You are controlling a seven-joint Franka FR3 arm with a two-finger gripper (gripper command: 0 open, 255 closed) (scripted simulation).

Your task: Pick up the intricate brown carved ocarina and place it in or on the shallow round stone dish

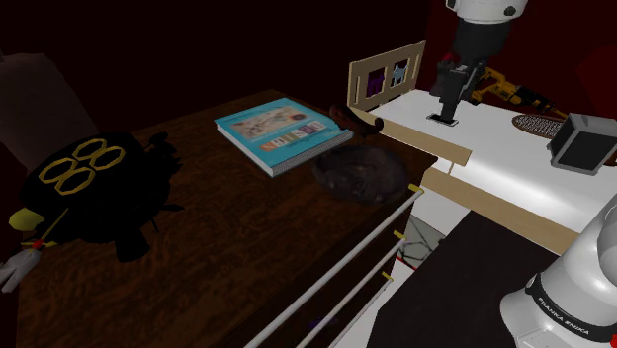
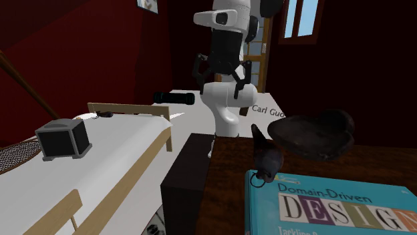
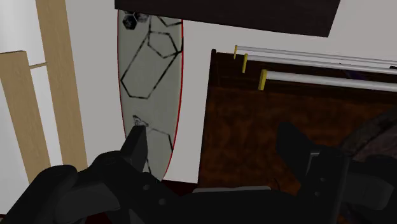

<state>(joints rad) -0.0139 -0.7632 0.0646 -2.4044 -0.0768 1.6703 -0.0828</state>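
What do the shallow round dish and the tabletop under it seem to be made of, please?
The dish looks like dark stone, matt: its surface is mottled and rough, though the dim light leaves that open. The tabletop looks like dark brown wood, with streaky grain and little shine.

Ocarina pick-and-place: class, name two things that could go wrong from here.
1. The ocarina lies right at the book's corner, so a finger of the open gripper might strike the book on the way down.
2. The dish sits close to the table's edge, so an ocarina released off-centre might roll off.
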